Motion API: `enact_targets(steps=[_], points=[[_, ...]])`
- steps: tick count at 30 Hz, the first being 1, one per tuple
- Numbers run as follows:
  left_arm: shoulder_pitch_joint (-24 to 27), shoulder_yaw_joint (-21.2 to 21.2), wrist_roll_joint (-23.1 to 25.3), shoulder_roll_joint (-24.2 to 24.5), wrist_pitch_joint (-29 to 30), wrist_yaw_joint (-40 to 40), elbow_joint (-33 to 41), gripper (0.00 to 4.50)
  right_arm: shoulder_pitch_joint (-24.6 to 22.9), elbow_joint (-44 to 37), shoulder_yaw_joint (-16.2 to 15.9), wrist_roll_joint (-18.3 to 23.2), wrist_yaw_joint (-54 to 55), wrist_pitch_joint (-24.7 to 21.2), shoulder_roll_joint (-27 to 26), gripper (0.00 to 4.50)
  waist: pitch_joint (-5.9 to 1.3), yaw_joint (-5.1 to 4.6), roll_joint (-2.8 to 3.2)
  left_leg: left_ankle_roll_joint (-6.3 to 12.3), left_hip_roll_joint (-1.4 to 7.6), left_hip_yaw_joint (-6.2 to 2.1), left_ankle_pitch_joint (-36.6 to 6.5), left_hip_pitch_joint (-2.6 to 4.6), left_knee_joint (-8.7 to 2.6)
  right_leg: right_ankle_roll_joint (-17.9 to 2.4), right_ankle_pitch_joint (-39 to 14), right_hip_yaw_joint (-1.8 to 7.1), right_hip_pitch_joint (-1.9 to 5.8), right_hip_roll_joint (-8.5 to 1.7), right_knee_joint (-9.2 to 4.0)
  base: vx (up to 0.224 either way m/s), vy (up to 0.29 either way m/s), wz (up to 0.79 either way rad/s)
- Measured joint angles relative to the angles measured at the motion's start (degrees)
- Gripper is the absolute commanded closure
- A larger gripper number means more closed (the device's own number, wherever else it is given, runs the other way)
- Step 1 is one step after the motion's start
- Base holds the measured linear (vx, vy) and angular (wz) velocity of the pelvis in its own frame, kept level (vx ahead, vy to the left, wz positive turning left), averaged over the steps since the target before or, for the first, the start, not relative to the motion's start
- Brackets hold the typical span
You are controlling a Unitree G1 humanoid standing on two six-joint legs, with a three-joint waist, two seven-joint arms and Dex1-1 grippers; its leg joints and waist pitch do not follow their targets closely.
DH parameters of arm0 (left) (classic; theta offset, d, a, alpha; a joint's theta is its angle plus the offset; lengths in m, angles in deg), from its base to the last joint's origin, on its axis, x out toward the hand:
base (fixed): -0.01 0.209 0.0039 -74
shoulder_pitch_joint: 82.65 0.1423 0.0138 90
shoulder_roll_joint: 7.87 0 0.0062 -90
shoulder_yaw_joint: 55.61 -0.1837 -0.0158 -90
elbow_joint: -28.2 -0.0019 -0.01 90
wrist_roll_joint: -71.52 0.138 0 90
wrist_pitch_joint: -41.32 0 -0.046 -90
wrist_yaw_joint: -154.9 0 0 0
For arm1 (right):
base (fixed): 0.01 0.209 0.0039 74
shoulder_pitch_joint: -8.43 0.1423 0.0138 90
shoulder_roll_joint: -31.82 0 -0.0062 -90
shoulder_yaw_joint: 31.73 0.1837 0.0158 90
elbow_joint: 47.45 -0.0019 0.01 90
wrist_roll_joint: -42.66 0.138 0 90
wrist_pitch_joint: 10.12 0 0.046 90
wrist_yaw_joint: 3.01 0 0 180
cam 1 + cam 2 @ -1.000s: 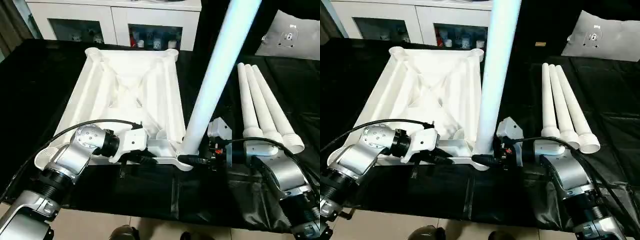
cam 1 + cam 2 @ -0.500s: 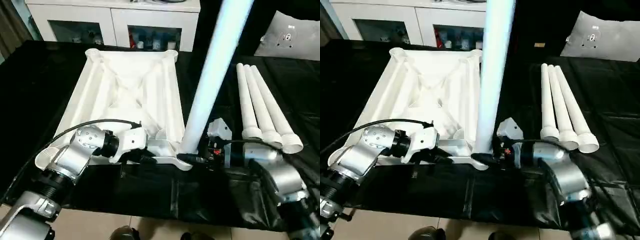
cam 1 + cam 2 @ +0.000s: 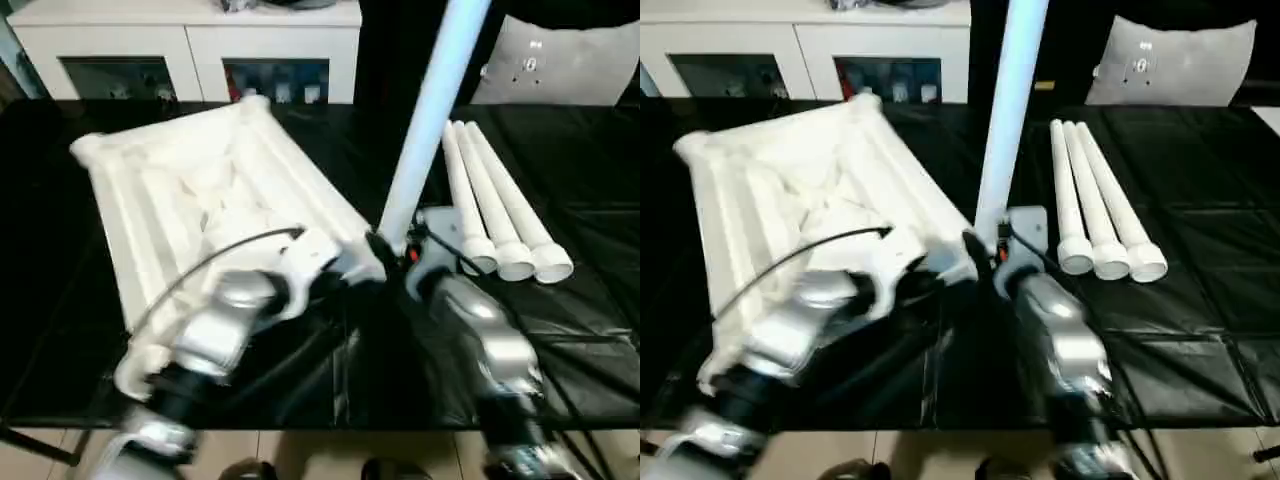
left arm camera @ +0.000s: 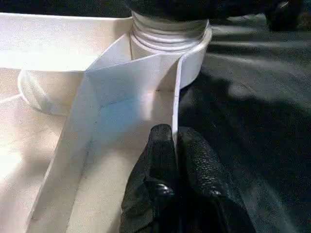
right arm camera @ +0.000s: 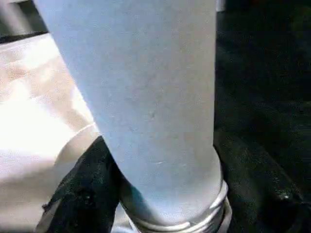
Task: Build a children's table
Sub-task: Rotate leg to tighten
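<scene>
Pinching thin ribbed tabletop (image 3: 170, 190) rim, left gripper (image 4: 174, 141), right gripper (image 5: 160, 194) clasping smooth round leg (image 3: 425, 120)

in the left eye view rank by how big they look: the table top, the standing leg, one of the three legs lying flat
1. table top, the largest white area.
2. standing leg, which rises toward the camera and runs out of the picture, so nearness inflates it.
3. A lying leg, the smallest; the three look alike.

Silver forearms (image 3: 478, 330), black cables, black textured fingers (image 4: 199, 167)
</scene>
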Motion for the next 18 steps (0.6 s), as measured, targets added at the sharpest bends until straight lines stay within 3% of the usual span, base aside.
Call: enact_targets(steps=[1, 2, 3, 7, 12, 18], points=[[0.0, -0.04, 0.09, -0.61, 0.19, 0.96, 0.02, 4.5, 0.38, 0.49, 0.01, -0.49, 1.04, 0.42, -0.31, 1.85, -0.02, 0.03, 0.03, 0.0, -0.03, 0.0, 0.0, 0.0, -0.14, -0.01, 0.01, 0.01, 0.01, 0.0, -0.12, 0.0, 0.0, 0.0], [-0.06, -0.21, 0.62, -1.05, 0.43, 2.11, 0.22, 4.5, 1.06, 1.67, 0.04, -1.22, 3.08, 1.69, -1.3, 1.33, -0.03, -0.03, 0.02, 0.01, -0.07, 0.01, 0.01, 0.01, -0.35, -0.04, 0.03, 0.04, 0.0, 0.0, -0.23, 0.0, 0.0, 0.0], [-0.14, -0.28, 0.68, -1.21, 0.52, 2.48, 0.26, 4.5, 1.21, 1.95, 0.05, -1.48, 3.94, 2.13, -1.66, 1.19, -0.03, 0.0, 0.01, 0.01, -0.08, 0.01, 0.01, -0.01, -0.41, -0.07, 0.06, 0.03, -0.02, 0.01, -0.26, 0.0, 0.0, 0.0], [-0.28, -1.02, 1.83, -1.36, 1.53, 4.25, 1.74, 4.5, 0.64, 4.21, 0.03, -3.47, 5.56, 3.96, -3.43, 0.84, -0.02, -0.13, -0.09, 0.04, -0.05, 0.01, -0.02, -0.17, -0.54, -0.36, 0.92, -0.04, -0.21, 0.02, -0.26, 0.0, 0.0, 0.0], [-0.36, -1.88, 2.31, 0.76, 1.35, 3.27, 3.48, 4.5, 0.9, 4.33, -0.15, -2.83, 4.52, 5.38, -3.94, 0.51, -0.04, -0.14, -0.12, 0.02, 0.15, 0.02, 0.01, -0.47, -0.87, -0.29, 1.12, -0.17, -0.67, 0.19, -0.23, 0.0, 0.0, 0.0], [-0.24, -2.23, 1.38, 4.96, -0.34, -0.8, 4.45, 4.5, -2.08, 1.23, -0.93, -0.56, -2.02, 5.73, 0.52, 0.05, -0.05, 0.02, -0.09, 0.26, 0.27, 0.02, 0.2, -0.87, -0.83, -0.31, 1.13, -0.28, -1.06, 0.25, -0.18, 0.0, 0.0, 0.0]])
